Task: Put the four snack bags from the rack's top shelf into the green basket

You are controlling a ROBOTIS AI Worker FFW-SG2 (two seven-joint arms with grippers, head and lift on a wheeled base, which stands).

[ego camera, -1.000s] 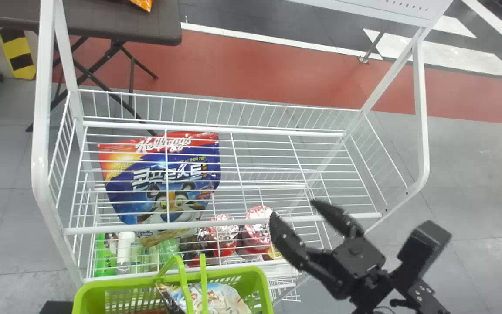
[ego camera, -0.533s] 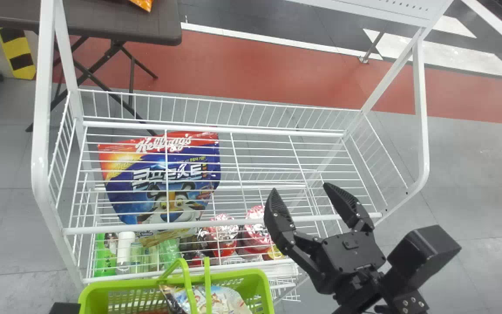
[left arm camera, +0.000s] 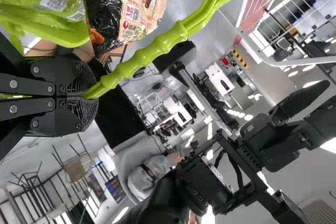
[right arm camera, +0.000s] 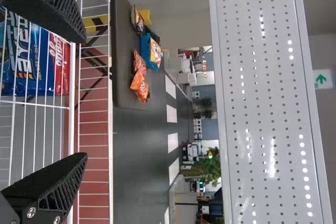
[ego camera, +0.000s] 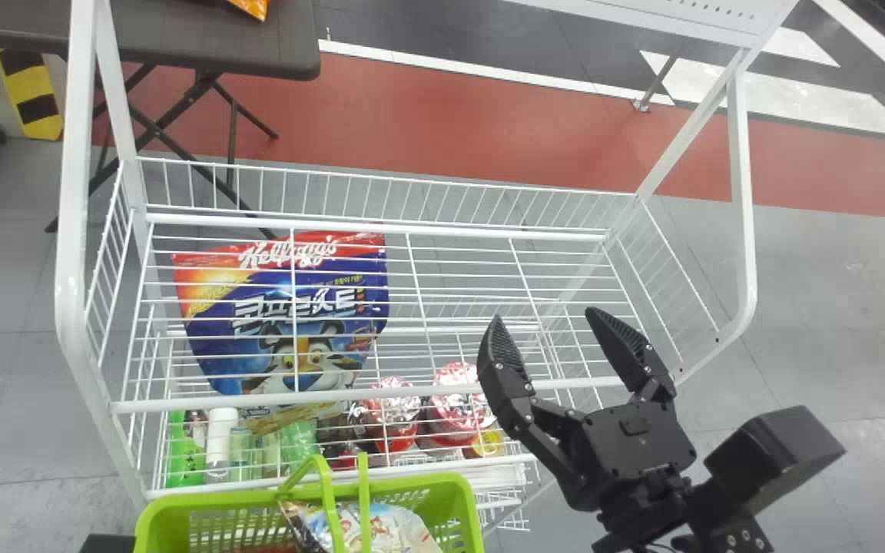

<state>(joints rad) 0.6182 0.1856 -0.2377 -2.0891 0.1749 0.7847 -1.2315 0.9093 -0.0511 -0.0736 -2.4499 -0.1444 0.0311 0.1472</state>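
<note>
Black fingers spread wide apart, the robot's right gripper (ego camera: 544,316) holds only air between its ribbed pads (right arm camera: 63,184) at the right-hand part of a white wire rack (ego camera: 389,389), its fingertips standing over the front rail in the head view; whether they touch it cannot be told. Below and to the left, the green basket (ego camera: 454,499) sits at the rack's front, a beige printed snack bag (ego camera: 404,530) lying inside, under the raised handles. The left gripper (left arm camera: 86,96) is clamped on the basket's green handle (left arm camera: 157,50); beside the beige bag is a green bag (left arm camera: 52,3). How many bags the basket holds cannot be told. Left of the open fingers, a blue-and-red cereal bag (ego camera: 289,307) shows through the wires of the rack, with red-topped containers (ego camera: 392,415) lower down toward the front. Beyond the rack, orange bags (right arm camera: 139,86) and a blue bag (right arm camera: 150,51) lie on a dark table (right arm camera: 122,51).
</note>
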